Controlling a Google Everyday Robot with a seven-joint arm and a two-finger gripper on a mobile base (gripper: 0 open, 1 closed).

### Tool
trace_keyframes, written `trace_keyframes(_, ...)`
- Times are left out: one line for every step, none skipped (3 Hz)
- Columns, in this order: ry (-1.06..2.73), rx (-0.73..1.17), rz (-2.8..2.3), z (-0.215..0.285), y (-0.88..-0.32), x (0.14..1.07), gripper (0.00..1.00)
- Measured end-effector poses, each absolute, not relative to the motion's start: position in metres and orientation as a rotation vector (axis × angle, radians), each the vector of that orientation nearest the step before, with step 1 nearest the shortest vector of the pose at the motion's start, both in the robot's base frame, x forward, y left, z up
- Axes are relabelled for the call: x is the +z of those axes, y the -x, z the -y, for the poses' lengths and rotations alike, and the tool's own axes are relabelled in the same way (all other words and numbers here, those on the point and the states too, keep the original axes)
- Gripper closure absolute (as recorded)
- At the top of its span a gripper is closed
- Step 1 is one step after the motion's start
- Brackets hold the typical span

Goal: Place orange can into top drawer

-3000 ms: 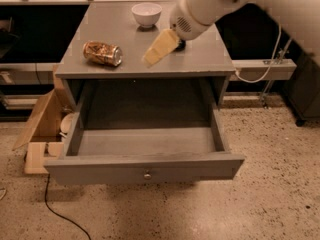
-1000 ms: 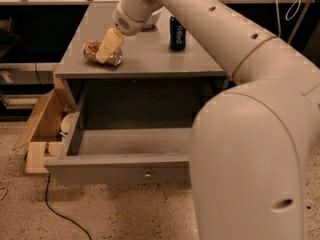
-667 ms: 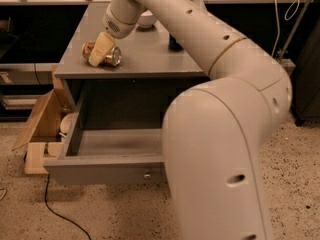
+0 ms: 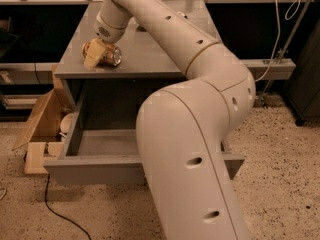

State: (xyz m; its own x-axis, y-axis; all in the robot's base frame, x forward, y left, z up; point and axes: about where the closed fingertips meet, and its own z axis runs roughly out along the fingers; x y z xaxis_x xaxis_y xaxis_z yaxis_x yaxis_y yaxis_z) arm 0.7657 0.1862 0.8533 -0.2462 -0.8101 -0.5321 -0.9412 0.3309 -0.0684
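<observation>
The orange can (image 4: pixel 106 54) lies on its side near the front left edge of the grey cabinet's top (image 4: pixel 150 54). My gripper (image 4: pixel 95 55) reaches down over the can from the right, its pale fingers (image 4: pixel 93 56) around the can's left part. The top drawer (image 4: pixel 95 159) stands pulled out below the top, and its inside shows nothing in the part I can see. My large white arm (image 4: pixel 190 134) crosses the view and hides the drawer's right half and knob.
An open cardboard box (image 4: pixel 42 126) with pale items stands on the floor left of the cabinet. A black cable (image 4: pixel 50 204) runs over the speckled floor. A grey rail (image 4: pixel 272 66) with a white cable is at the right.
My gripper has moved left and down onto the orange can. The arm has swung forward and now covers most of the drawer, the dark can and the bowl.
</observation>
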Motion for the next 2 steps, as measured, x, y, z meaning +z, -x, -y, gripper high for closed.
trace_keyframes(1.537,0.422,-2.129,-0.1932,-0.7688,0.8415,0.42)
trace_keyframes(1.518,0.504,-2.098,-0.1957,-0.7702,0.8380,0.65)
